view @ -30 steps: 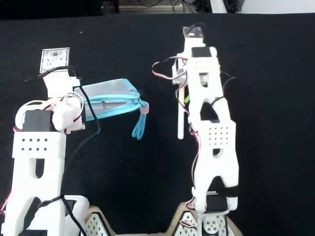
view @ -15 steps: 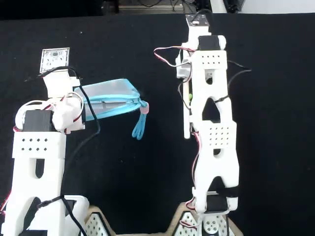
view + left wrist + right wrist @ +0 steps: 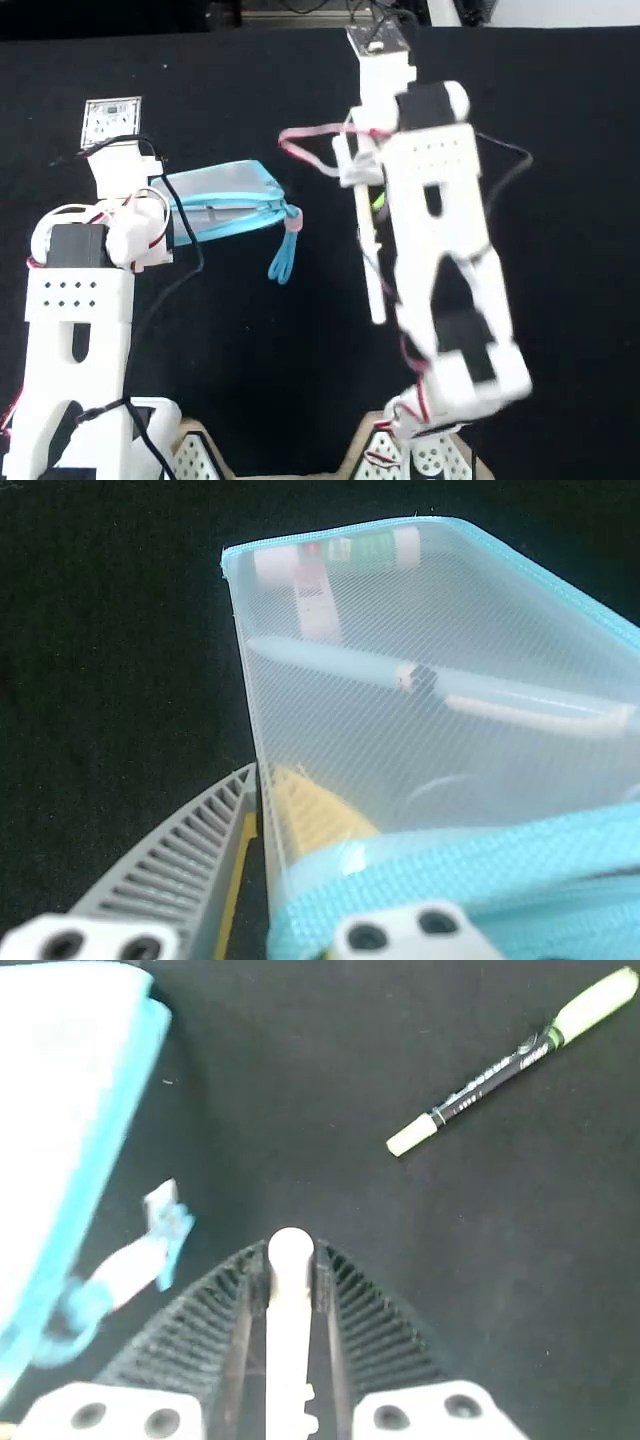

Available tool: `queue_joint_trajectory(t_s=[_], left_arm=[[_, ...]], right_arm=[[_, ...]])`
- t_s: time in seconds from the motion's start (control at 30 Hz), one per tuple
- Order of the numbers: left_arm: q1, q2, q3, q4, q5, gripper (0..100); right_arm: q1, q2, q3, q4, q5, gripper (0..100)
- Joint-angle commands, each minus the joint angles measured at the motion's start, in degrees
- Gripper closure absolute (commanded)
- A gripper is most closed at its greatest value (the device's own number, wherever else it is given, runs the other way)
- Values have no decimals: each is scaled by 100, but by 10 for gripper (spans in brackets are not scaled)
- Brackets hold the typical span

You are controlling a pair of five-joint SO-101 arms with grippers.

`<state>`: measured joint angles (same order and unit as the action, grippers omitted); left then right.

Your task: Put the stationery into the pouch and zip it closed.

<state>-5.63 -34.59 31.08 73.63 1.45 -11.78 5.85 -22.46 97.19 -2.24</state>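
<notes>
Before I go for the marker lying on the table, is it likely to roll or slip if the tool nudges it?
The marker looks round and slim, so a sideways nudge would probably roll it. Its body looks smooth, likely hard plastic, so it may slip unless pinched squarely. It appears light and stiff.

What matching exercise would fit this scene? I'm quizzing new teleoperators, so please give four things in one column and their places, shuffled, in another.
Things:
1. pouch
2. white stick
3. marker
4. blue pen

Places:
a. lying loose on the table
b. inside the pouch
c. in the right gripper
d. in the left gripper

Pairs: 1-d, 2-c, 3-a, 4-b.
</notes>
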Motion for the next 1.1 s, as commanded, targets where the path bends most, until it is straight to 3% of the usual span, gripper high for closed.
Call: queue_joint_trajectory(t_s=[0.0,0.27,0.6,0.83,1.07], left_arm=[[-4,79,189,-26,53,970],[-4,79,189,-26,53,970],[-4,79,189,-26,53,970],[-4,79,189,-26,53,970],[-4,79,189,-26,53,970]], right_arm=[[-325,-1938,945,-404,53,988],[-1503,-4708,2809,-1670,9,988],[-2576,-7380,5051,-4484,9,987],[-3288,-8593,6352,-6637,44,987],[-3349,-8998,7987,-8237,53,987]])
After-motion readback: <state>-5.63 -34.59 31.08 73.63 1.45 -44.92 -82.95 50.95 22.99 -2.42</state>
